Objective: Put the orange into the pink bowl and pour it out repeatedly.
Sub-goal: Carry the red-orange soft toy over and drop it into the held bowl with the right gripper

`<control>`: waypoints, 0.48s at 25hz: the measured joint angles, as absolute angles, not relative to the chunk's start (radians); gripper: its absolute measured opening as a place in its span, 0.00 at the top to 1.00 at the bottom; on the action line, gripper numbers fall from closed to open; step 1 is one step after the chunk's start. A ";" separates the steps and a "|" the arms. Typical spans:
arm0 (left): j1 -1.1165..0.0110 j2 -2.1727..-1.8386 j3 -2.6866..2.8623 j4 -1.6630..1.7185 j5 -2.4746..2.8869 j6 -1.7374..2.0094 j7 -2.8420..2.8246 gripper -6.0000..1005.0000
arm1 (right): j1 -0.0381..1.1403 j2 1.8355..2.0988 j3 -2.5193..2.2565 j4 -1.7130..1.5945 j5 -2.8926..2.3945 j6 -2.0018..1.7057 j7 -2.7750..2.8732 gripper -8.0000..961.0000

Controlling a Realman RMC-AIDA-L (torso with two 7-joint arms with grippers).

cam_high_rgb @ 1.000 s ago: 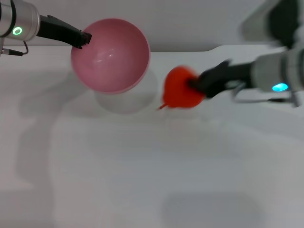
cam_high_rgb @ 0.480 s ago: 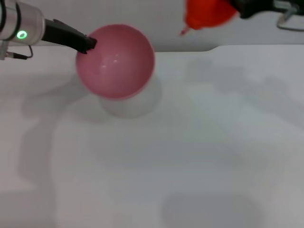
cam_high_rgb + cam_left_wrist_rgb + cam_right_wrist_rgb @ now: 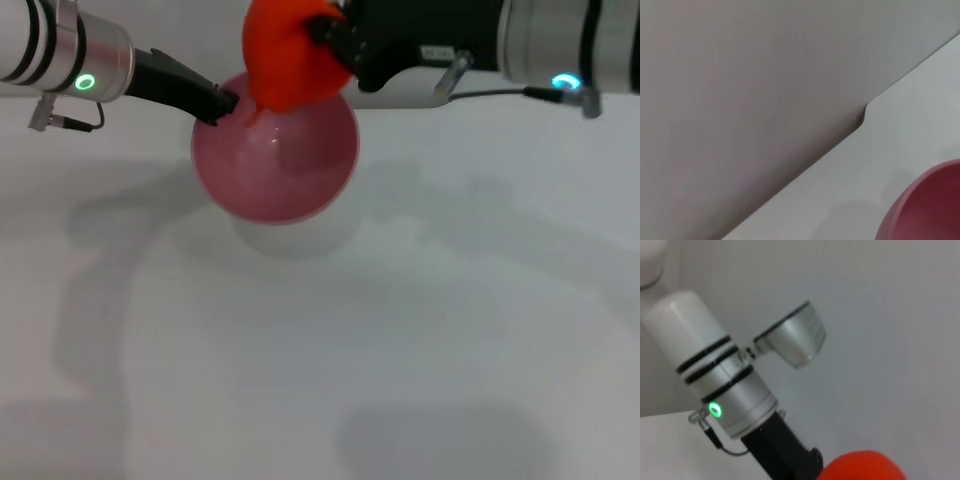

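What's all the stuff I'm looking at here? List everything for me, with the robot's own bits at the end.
orange: one, bright orange-red, held in the air above the far rim of the bowl.
pink bowl: one, glossy pink, raised off the table, gripped at its rim, nothing inside.
table: one, white, under everything; grey wall behind it.
left gripper: one, black, shut on the bowl's rim, on a silver arm with a green light.
right gripper: one, black, starting to open on the orange, on a silver arm with a blue light.
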State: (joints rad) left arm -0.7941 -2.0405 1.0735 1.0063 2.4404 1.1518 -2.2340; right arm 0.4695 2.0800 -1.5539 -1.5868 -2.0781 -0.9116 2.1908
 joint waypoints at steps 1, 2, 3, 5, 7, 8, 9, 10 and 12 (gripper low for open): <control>-0.794 -2.040 1.074 1.009 2.440 1.152 -2.234 0.95 | 0.469 2.080 -1.554 -1.587 -2.078 -0.912 2.191 0.87; -0.794 -2.040 1.074 1.009 2.440 1.152 -2.234 0.95 | 0.470 2.080 -1.560 -1.574 -2.080 -0.905 2.190 0.86; -0.794 -2.037 1.074 1.014 2.440 1.152 -2.234 0.95 | 0.471 2.080 -1.561 -1.568 -2.082 -0.903 2.190 0.86; -0.795 -2.036 1.074 1.014 2.440 1.152 -2.234 0.95 | 0.471 2.080 -1.560 -1.560 -2.083 -0.898 2.190 0.85; -0.795 -2.036 1.074 1.014 2.440 1.152 -2.234 0.95 | 0.471 2.080 -1.560 -1.553 -2.084 -0.883 2.189 0.84; -0.795 -2.036 1.074 1.014 2.440 1.152 -2.234 0.95 | 0.470 2.080 -1.562 -1.547 -2.085 -0.872 2.188 0.83; -0.795 -2.035 1.074 1.014 2.440 1.152 -2.232 0.95 | 0.470 2.080 -1.564 -1.543 -2.085 -0.862 2.187 0.83; -0.795 -2.035 1.075 1.014 2.440 1.152 -2.231 0.95 | 0.469 2.080 -1.567 -1.538 -2.086 -0.854 2.184 0.82; -0.795 -2.035 1.077 1.014 2.441 1.151 -2.230 0.95 | 0.469 2.080 -1.571 -1.533 -2.086 -0.846 2.178 0.81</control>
State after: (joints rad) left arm -0.7947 -2.0352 1.0766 1.0144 2.4408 1.1515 -2.2303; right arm 0.4693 2.0800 -1.5706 -1.5334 -2.0858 -0.8455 2.1782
